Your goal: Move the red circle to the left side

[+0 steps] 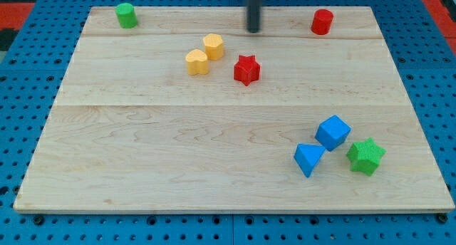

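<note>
The red circle block [322, 21] stands near the top right of the wooden board [142, 152]. My tip [254, 30] is at the view's top centre, well to the left of the red circle and apart from it. A red star block [246, 69] lies just below my tip. Two yellow blocks, one [213, 45] and the other [197, 62], sit touching each other left of the star.
A green cylinder [127, 15] stands at the top left corner. At the bottom right lie a blue cube [333, 132], a blue triangular block [308, 159] and a green star block [366, 157], close together. The board's edges border a blue pegboard.
</note>
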